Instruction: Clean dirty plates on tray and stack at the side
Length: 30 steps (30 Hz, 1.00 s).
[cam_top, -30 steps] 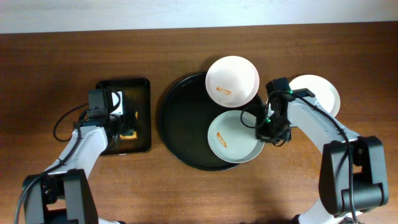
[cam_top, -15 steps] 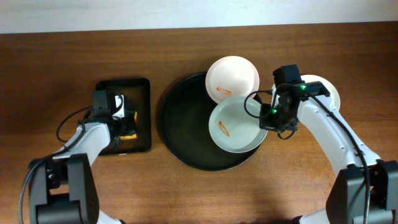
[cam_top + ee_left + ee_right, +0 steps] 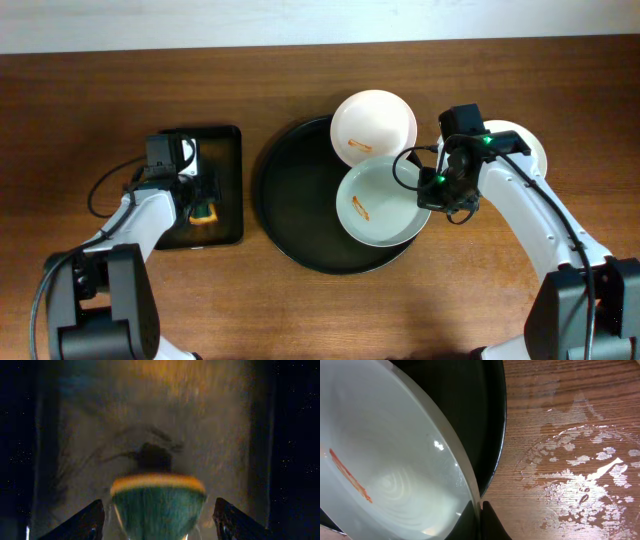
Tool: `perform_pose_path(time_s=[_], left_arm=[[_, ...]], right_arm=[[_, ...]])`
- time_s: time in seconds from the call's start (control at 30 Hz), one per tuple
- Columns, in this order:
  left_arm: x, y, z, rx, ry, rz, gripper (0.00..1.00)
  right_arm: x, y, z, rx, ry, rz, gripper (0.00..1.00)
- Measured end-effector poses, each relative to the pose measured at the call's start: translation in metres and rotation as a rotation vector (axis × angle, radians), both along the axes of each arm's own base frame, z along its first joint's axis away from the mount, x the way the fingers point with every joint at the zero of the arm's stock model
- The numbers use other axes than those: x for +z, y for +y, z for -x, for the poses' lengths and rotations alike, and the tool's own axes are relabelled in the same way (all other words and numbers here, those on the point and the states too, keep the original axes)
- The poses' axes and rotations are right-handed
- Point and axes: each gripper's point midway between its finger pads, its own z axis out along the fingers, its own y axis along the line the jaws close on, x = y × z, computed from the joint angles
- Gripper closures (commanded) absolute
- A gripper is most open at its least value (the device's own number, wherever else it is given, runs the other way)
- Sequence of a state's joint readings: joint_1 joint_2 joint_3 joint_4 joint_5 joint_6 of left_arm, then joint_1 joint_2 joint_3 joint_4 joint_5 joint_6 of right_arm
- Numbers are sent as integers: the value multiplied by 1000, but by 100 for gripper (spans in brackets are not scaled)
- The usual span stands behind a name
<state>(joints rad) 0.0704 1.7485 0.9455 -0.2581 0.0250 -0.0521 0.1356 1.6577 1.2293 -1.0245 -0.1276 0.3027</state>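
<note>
Black fingers of the right gripper [image 3: 432, 198] were clamped on the grey-green plate [image 3: 378, 205] rim, plate w/ orange smear [image 3: 361, 211] over the round tray [image 3: 290, 190]. Fingers of the left gripper [image 3: 160, 515] stood spread either side of the sponge [image 3: 157, 495] in the small rect tray [image 3: 228, 150], no contact. Prob sponge-pickup step: L must close on it, then carry it to the held plate.

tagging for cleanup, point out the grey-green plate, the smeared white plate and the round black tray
pale grey-green round plate [image 3: 385, 200]: overhead, its bare centre
white round smeared plate [image 3: 375, 122]: overhead, its centre
large round black tray [image 3: 290, 190]: overhead, bare floor, left half
</note>
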Motion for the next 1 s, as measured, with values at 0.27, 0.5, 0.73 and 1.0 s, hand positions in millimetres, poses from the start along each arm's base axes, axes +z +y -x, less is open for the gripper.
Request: perform_pose_path(time_s=[0.27, 0.5, 0.73, 1.0], left_arm=[[-16, 1, -15, -2, -29, -3, 30], [46, -8, 10, -24, -11, 34, 23], [-7, -11, 40, -23, 127, 51, 96], [-16, -11, 43, -22, 167, 47, 1]], right_arm=[[0, 0, 0, 0, 0, 0, 96], [0, 0, 0, 0, 0, 0, 96], [0, 0, -2, 1, -8, -1, 96], [44, 3, -25, 84, -113, 0, 96]])
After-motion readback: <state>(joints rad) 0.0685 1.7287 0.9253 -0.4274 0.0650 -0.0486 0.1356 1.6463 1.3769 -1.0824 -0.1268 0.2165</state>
